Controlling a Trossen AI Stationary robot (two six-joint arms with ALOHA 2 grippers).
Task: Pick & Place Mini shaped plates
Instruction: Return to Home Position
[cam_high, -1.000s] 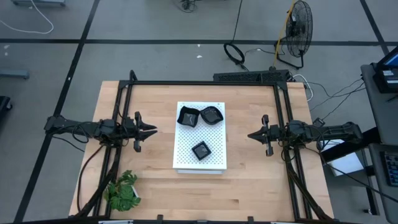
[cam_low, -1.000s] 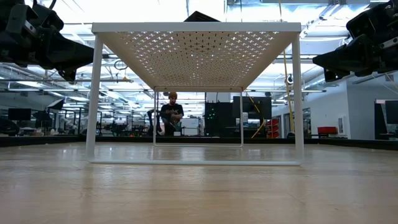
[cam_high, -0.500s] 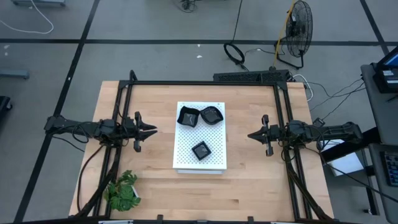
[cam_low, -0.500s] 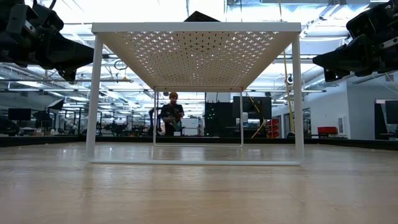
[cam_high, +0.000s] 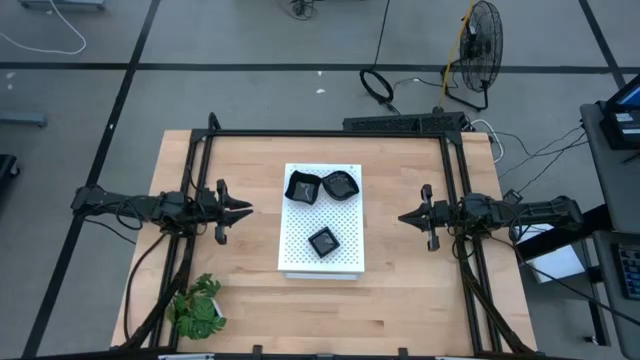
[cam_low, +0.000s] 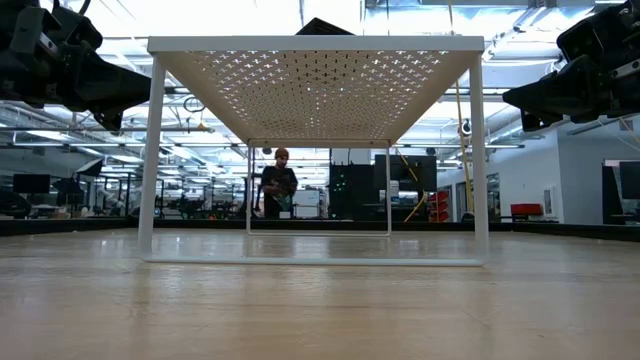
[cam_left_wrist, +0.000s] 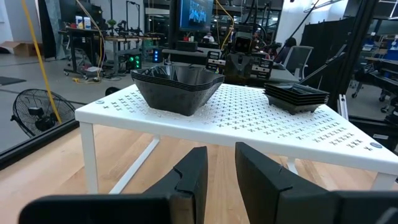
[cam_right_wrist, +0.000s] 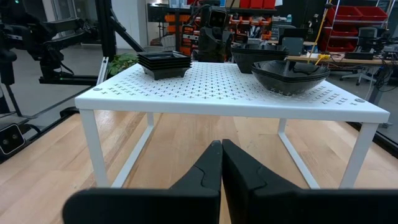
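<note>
Pale wood is all you get around the shelf from above: the table (cam_high: 240, 300) carries no loose dish that I can find. The mini shaped plates (cam_high: 323, 242) all sit on the white perforated shelf (cam_high: 320, 215) in three piles. A deep angular stack (cam_high: 302, 187) and a rounded stack (cam_high: 340, 184) stand side by side at the far end, and a small square stack (cam_high: 324, 243) stands alone nearer the front. The left gripper (cam_high: 246, 208) hangs off the shelf's left side and the right gripper (cam_high: 404, 217) off its right, each well apart from it. My reading is that your placing is finished and the arms are already parked.

From table height you look under the shelf. One dark tip of a pile pokes above its top, the arms fill the upper corners, and a person (cam_low: 278, 180) stands far off in the room.

Past the left wrist, the two fingers stand slightly parted with nothing between them; wood shows through the gap. The deep angular stack looks glossy black, nested tight, with faceted walls. The small square stack is low and flat with raised rims.

Past the right wrist, the fingers press together, empty. The rounded stack shows shallow, shiny bowls, sitting level.
</note>
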